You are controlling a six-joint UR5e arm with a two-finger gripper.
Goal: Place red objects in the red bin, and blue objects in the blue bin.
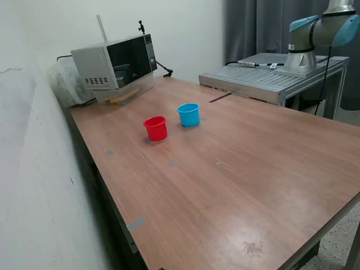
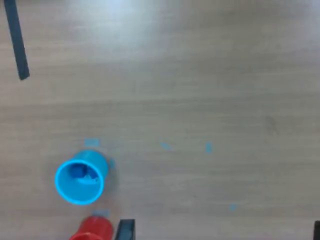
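The red bin [image 1: 156,127] and the blue bin [image 1: 189,114] stand upright side by side on the wooden table [image 1: 236,169], a small gap between them. In the wrist view I look down into the blue bin [image 2: 80,176], where a darker blue shape [image 2: 76,171] that looks like one of the blue objects lies. Only the edge of the red bin [image 2: 92,230] shows there. No red objects show in either view. My gripper [image 2: 221,234] is high above the table, with only the tips of its fingers [image 2: 125,229] showing, set wide apart and holding nothing. It is out of the exterior view.
A microwave [image 1: 115,64] sits at the table's far corner by the wall. The arm's base [image 1: 306,39] stands on a metal platform [image 1: 270,76] at the exterior view's right. Small blue tape marks [image 1: 172,163] dot the table. A dark strip [image 2: 16,40] crosses one corner of the wrist view.
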